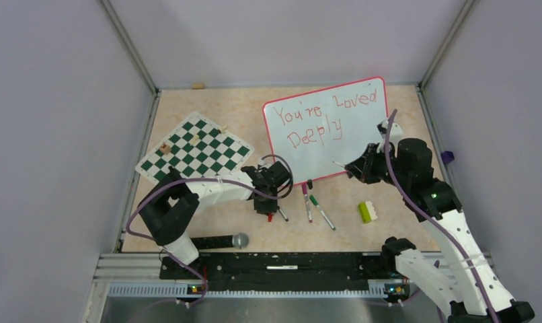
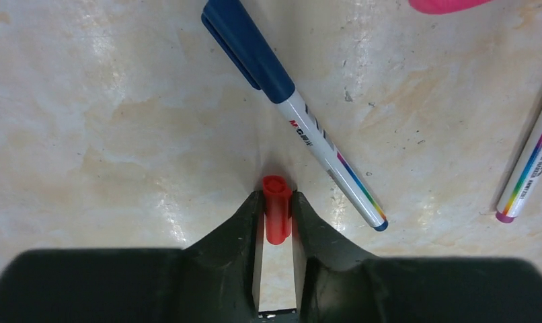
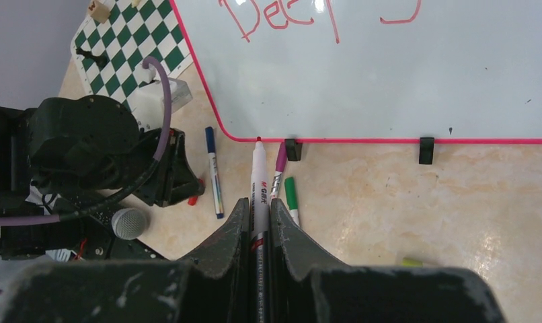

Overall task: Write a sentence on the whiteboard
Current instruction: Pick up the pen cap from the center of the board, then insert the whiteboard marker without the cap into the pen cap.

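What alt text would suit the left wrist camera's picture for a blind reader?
The black left gripper pinches a small red plastic cap on a beige marbled tabletop. A white marker with a blue cap lies beside it.

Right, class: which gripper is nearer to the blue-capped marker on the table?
Left. The left gripper sits just beside the blue-capped marker, fingers around a red cap. The right gripper is farther off by the whiteboard's lower edge, holding an uncapped marker.
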Available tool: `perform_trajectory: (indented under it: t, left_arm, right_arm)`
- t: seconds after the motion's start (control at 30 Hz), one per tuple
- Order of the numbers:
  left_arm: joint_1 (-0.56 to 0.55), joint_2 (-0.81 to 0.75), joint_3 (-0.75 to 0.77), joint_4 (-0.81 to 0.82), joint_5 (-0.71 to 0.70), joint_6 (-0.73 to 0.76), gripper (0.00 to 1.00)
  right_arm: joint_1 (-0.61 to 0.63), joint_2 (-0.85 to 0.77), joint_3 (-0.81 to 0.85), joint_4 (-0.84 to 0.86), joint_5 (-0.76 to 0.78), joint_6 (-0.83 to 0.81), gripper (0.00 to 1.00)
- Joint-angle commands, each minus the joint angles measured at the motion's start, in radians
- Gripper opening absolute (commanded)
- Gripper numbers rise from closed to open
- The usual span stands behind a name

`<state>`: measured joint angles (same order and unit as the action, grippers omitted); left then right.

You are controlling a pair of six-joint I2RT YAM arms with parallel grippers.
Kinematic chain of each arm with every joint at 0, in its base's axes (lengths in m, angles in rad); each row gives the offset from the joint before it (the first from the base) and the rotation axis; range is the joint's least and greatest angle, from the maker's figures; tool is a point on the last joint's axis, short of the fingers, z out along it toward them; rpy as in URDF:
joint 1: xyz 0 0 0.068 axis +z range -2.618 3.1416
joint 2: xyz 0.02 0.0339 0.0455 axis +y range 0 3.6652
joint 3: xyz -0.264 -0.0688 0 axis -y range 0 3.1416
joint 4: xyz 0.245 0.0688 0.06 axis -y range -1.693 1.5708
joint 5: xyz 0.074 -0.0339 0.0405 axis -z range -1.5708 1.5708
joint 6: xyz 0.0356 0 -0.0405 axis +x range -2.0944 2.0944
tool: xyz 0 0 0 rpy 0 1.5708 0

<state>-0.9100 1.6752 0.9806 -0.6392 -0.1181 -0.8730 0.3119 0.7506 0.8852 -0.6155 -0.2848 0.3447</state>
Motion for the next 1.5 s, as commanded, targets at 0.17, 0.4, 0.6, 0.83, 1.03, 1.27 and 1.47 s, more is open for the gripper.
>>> perform_trajectory:
  t: [0.17,0.4,0.6,0.83,1.03,1.27,1.47]
  left_arm:
    - [0.061,-0.119,-0.196,0.201,0.038,-0.111,0.0]
    - [0.198,-0.439,-0.298,0.339,0.083,-0.169,0.0]
    - [0.31,-0.611,-0.354,0.533,0.156,-0.328,0.0]
    - [0.389,-0.612,-0.382,0.757,0.287,-0.527,0.0]
    - [0.421,-0.569,-0.476,1.004,0.398,-0.748,0.0]
    - [0.433,-0.537,-0.49,1.056,0.45,-0.785,0.0]
    - [0.437,-0.527,-0.486,1.078,0.461,-0.79,0.0]
  right_arm:
    - [0.005,-0.059,0.016,0.036,-0.028,0.004,0.0]
    - [0.051,-0.078,-0.1,0.224,-0.12,0.069,0.0]
    - [0.235,-0.056,-0.216,0.45,-0.009,0.126,0.0]
    - [0.541,0.108,-0.252,0.699,0.222,0.069,0.0]
    - [0.632,0.204,-0.266,0.844,0.357,0.037,0.0]
    - [0.635,0.247,-0.241,0.867,0.394,0.018,0.0]
    - [0.635,0.258,-0.244,0.875,0.395,0.016,0.0]
